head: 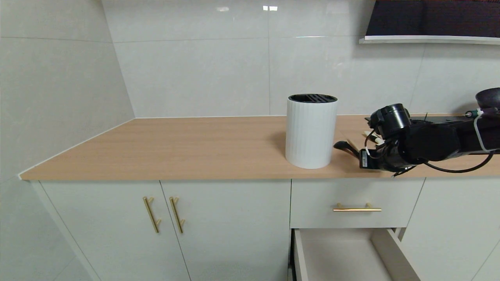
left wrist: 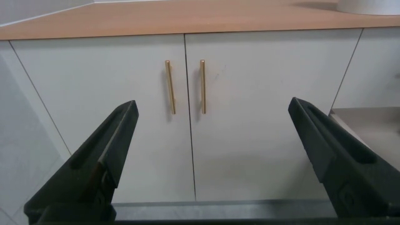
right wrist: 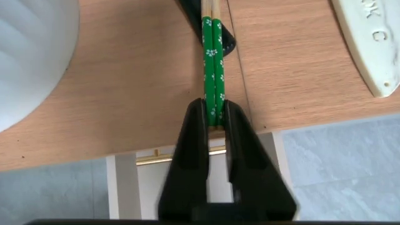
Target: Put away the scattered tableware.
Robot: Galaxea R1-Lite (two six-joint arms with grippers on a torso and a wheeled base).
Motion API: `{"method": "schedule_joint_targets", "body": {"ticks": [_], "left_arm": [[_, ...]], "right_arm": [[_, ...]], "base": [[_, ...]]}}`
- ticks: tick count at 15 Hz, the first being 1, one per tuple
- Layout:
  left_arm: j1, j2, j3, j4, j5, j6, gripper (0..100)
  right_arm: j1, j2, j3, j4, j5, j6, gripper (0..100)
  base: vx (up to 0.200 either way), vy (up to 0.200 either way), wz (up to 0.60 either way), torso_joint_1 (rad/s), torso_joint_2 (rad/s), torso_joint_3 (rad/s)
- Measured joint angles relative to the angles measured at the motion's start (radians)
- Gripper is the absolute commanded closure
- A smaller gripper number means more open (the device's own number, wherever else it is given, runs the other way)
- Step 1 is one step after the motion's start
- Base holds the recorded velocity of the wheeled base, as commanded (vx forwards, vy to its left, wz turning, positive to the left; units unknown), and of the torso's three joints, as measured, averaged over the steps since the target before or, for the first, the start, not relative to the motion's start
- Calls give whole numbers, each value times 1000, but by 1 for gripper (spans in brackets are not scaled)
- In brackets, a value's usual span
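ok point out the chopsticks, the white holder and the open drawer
chopsticks (right wrist: 208,69), right wrist view, green flowered part of one stick
white holder (head: 311,134), head view, middle of its ribbed side wall
open drawer (head: 340,255), head view, bare floor inside it

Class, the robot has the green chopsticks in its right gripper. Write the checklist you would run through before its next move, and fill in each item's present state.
1. Right gripper shut firmly on the chopsticks: ok.
2. The two chopsticks lie side by side and parallel in the grip: ok.
3. Chopsticks free of the black utensil that they cross: cannot tell.
4. Chopsticks lifted off the counter: cannot tell.
5. White holder upright, slotted top uncovered: ok.
6. Left gripper out of the way, fingers open, facing the cabinet doors: ok.
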Motion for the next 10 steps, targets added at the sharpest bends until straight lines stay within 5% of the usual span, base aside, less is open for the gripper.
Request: {"method": "schedule_joint_targets", "body": {"ticks": [10], "left_arm": [[0,0,0,0,0,0,0]], "right_arm": [[4,-234,98,36,15,49,100]], "base": [[0,0,0,0,0,0]]}}
